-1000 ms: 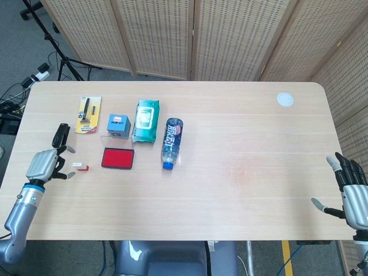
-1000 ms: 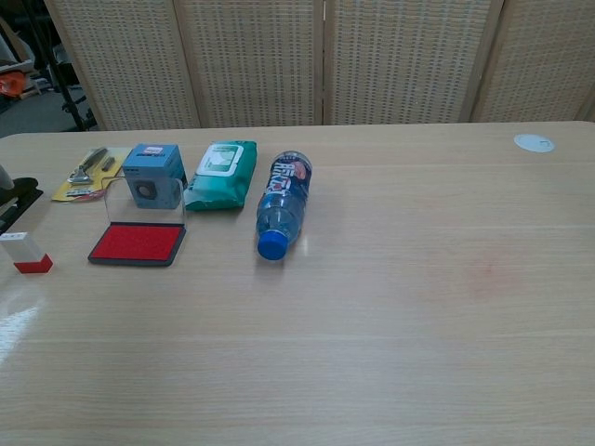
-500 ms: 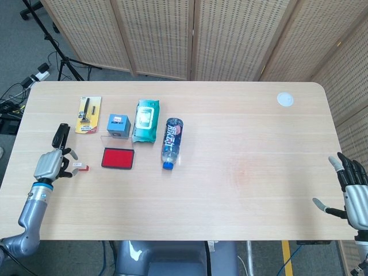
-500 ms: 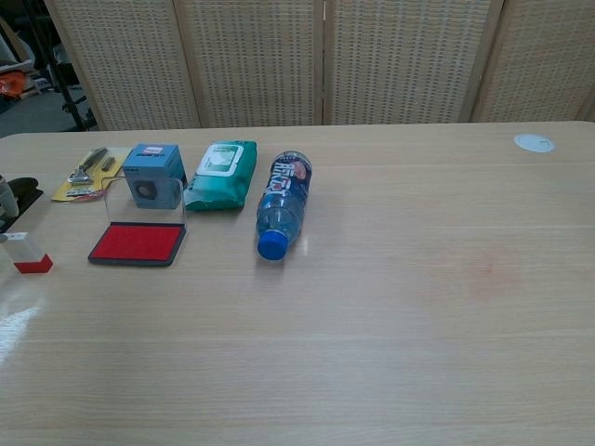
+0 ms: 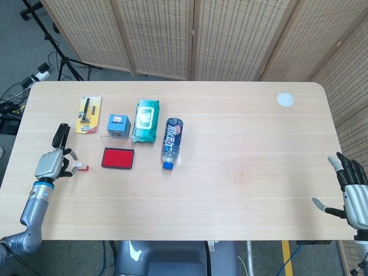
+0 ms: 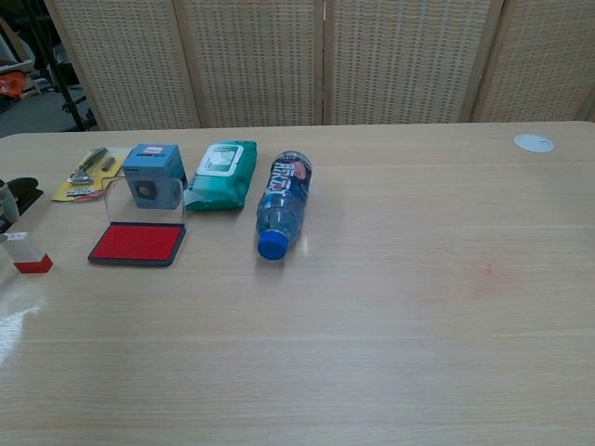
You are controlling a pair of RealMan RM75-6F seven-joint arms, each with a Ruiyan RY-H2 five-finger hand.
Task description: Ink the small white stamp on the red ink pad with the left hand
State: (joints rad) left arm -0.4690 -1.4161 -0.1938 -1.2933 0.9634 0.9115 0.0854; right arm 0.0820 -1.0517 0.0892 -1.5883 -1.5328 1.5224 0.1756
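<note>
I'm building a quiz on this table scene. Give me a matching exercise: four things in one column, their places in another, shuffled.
Things:
1. stamp
2. water bottle
3. blue box
4. white disc

Places:
A. far right corner of the table
B. just behind the red ink pad
C. beside the left hand
D. right of the green wipes pack

Pairs: 1-C, 2-D, 3-B, 4-A
</note>
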